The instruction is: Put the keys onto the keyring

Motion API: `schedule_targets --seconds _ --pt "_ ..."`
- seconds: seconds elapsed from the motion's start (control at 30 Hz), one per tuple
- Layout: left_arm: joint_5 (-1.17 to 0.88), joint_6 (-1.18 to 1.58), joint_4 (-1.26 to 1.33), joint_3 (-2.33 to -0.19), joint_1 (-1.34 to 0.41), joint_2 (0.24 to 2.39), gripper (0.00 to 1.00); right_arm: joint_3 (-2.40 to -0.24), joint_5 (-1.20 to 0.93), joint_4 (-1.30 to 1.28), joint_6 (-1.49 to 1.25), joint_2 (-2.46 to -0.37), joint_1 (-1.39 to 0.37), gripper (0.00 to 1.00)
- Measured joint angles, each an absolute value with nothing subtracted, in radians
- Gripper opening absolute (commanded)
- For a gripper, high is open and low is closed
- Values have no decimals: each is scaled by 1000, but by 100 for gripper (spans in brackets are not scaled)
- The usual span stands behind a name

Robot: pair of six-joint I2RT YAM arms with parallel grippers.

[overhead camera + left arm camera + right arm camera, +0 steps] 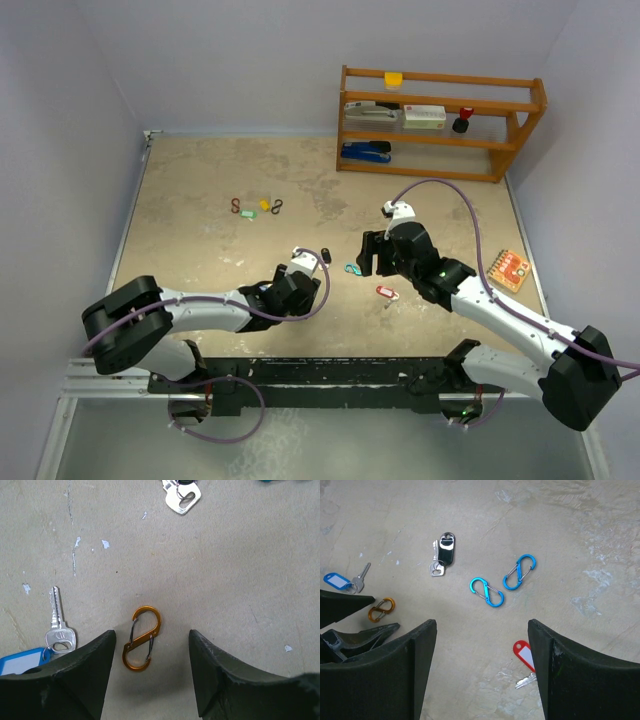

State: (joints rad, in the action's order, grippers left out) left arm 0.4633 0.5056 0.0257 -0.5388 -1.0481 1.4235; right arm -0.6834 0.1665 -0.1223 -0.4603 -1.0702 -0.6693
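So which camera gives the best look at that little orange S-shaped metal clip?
The left wrist view: the orange S-shaped metal clip lies whole and sharp between the open jaws of the left gripper. The right wrist view shows it small, at the left. The top external view does not show it clearly.

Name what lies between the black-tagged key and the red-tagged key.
A blue S-shaped clip lies between the black-tagged key and the red-tagged key, a second blue clip just beside it. The right wrist view shows this.
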Motion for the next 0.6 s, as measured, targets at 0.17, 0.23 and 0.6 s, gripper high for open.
schedule_targets --seconds 0.17,0.23,0.6 --pt "464 506 35 -548 -1048 1438 45 -683 167 -122 -460 -1070 -669 77" --pt "464 506 34 -550 -1048 1439 44 -683 167 -122 -460 -1070 -669 77" --pt "463 514 17 -552 -1048 1435 41 -683 167 -122 -459 -1064 -669 77"
